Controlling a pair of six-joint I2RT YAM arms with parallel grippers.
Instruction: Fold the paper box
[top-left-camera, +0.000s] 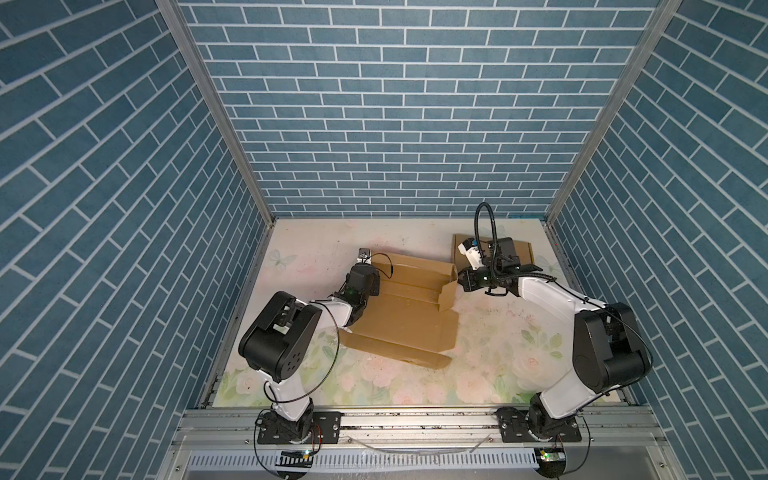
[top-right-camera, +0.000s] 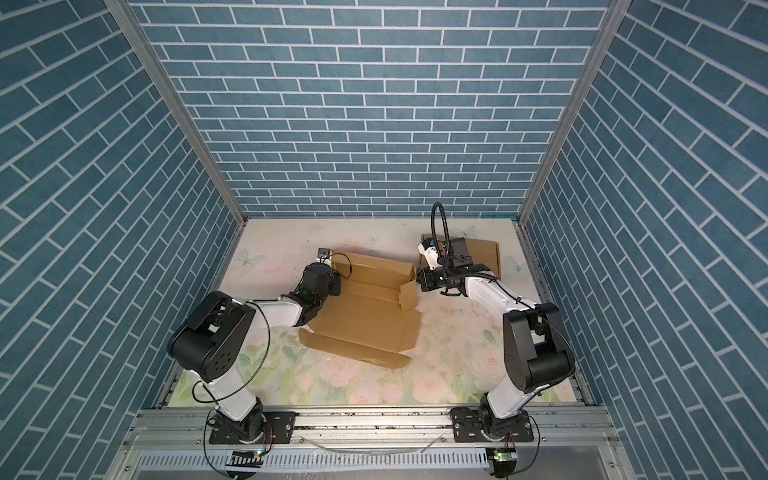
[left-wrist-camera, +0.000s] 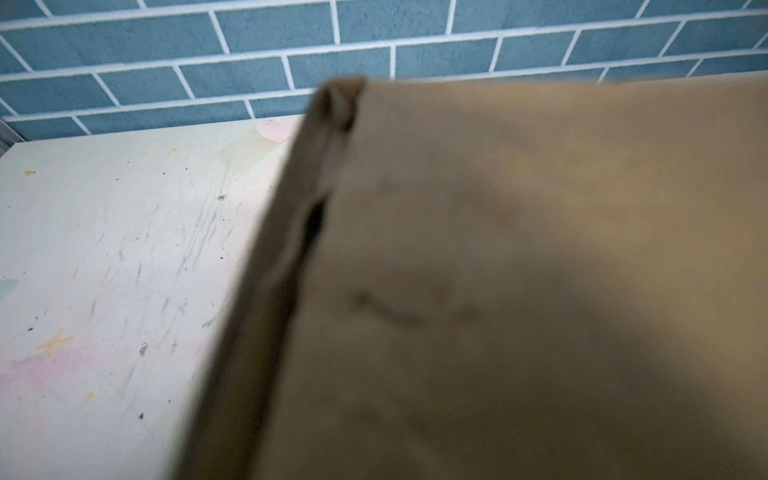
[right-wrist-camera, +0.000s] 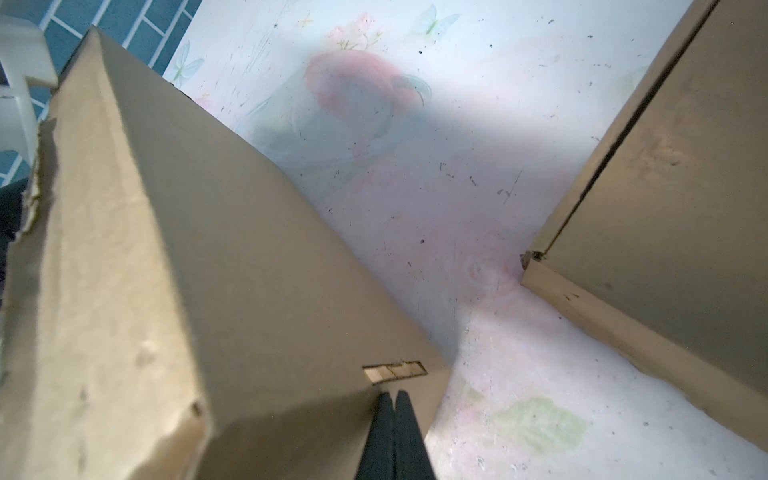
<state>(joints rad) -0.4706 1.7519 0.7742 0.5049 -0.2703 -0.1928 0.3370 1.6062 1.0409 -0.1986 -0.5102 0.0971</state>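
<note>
The paper box (top-left-camera: 403, 320) (top-right-camera: 365, 320) is a brown cardboard blank, partly folded, in the middle of the table. Its back wall (top-left-camera: 415, 266) stands up and a side flap (top-left-camera: 446, 293) is raised at its right end. My left gripper (top-left-camera: 368, 271) (top-right-camera: 329, 275) is at the box's left back corner, its fingers hidden behind the wrist. In the left wrist view blurred cardboard (left-wrist-camera: 519, 270) hides much of the table and wall. My right gripper (right-wrist-camera: 393, 395) (top-left-camera: 458, 277) is shut, with nothing between its fingers. Its tips rest against the outside of the box's right end (right-wrist-camera: 187, 249).
A second flat cardboard piece (top-left-camera: 521, 251) (top-right-camera: 486, 249) (right-wrist-camera: 665, 187) lies at the back right, partly under my right arm. The floral table mat (top-left-camera: 498, 345) is walled by blue brick panels on three sides. A metal rail (top-left-camera: 415, 424) runs along the front.
</note>
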